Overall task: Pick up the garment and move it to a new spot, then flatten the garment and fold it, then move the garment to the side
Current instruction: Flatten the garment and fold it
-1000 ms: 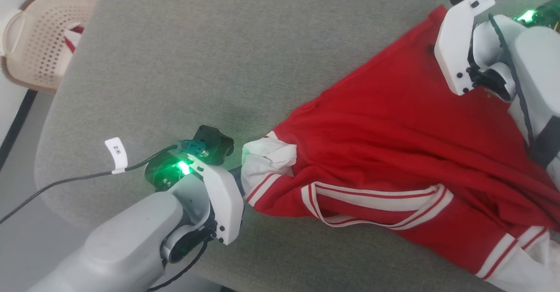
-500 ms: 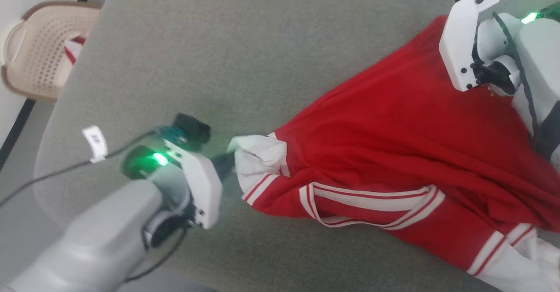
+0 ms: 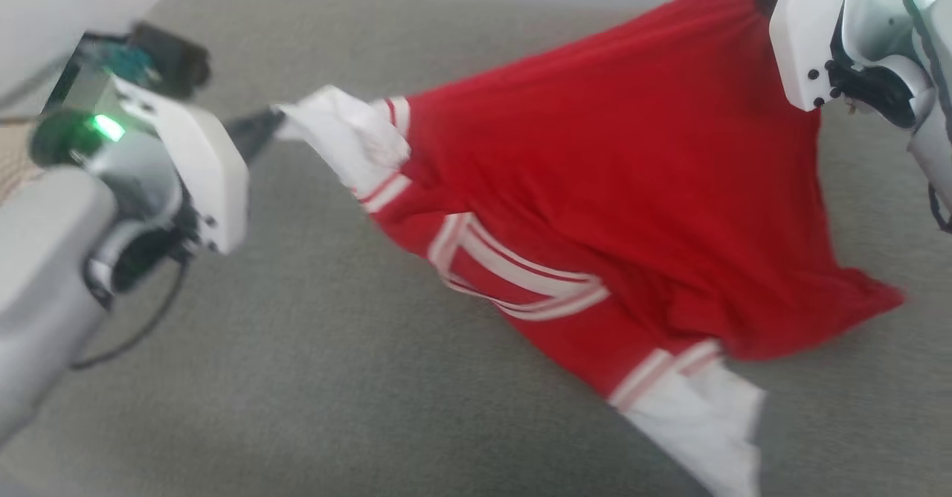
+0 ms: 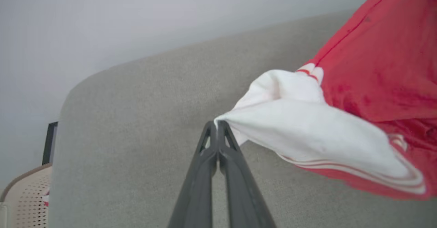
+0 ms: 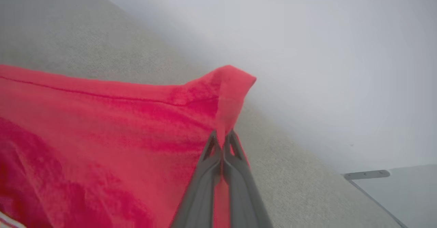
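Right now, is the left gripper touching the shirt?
Touching. In the left wrist view the left gripper is pinched shut on the white sleeve tip of the shirt, with no gap between them.

So we're looking at a grey fabric-covered surface [image 3: 312, 378] with rounded corners. The big red jersey shirt with white sleeves [image 3: 595, 184] hangs above it, and we honestly can't tell whether its lowest sleeve touches.

We've got our right gripper [image 5: 223, 137] pinched tight on a red corner of the garment [image 5: 102, 125]. The fabric pokes up just past the fingertips and stretches off left. There's a grey table top behind it and a pale wall [image 5: 324, 50] above. It's all kinda blurry.
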### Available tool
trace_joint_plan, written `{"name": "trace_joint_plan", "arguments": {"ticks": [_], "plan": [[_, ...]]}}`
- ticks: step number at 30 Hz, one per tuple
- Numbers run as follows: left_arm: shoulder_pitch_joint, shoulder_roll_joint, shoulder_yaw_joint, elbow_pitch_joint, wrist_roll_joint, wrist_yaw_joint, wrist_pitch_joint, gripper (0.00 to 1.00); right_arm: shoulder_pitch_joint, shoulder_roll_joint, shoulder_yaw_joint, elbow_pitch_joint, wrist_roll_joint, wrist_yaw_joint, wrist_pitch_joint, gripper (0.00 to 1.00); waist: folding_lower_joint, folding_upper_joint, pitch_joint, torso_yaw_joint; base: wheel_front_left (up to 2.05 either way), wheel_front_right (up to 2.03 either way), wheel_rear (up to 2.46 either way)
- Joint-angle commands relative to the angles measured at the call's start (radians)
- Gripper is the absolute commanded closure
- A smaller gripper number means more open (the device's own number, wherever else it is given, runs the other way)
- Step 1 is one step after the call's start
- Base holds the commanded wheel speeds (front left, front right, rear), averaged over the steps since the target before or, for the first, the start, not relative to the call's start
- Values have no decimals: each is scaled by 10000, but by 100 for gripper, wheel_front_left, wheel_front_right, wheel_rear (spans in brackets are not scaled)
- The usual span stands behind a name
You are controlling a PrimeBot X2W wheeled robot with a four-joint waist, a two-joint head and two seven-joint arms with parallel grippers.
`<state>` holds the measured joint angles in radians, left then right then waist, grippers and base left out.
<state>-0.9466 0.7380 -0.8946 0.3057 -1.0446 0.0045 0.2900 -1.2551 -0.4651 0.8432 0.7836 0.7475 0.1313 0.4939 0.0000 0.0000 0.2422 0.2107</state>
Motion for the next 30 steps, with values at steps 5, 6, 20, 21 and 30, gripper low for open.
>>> {"name": "trace_joint_plan", "arguments": {"ticks": [5,6,20,21,30], "plan": [[-936,591,296,-63,121,133,627,100,-193,-279,-129,-545,66,-11,-347,100,0,0,-1072,-1007,0,0,0],[-1085,664,330,-77,151,154,720,100,-213,-305,-159,-652,12,-11,-389,100,0,0,-1178,-1095,0,0,0],[-3556,250,269,1302,1411,22,913,100,-436,-128,-1747,-919,-871,-12,-981,100,0,0,-1341,-1718,0,0,0],[-3829,147,284,1474,1604,7,758,100,-546,-52,-1931,-819,-1041,-12,-1117,100,0,0,-1166,-1743,0,0,0],[-6692,-859,700,3583,2993,134,-1572,100,-1939,1044,-4058,711,-3283,-13,-3231,100,0,0,957,-1957,0,0,0]]}}
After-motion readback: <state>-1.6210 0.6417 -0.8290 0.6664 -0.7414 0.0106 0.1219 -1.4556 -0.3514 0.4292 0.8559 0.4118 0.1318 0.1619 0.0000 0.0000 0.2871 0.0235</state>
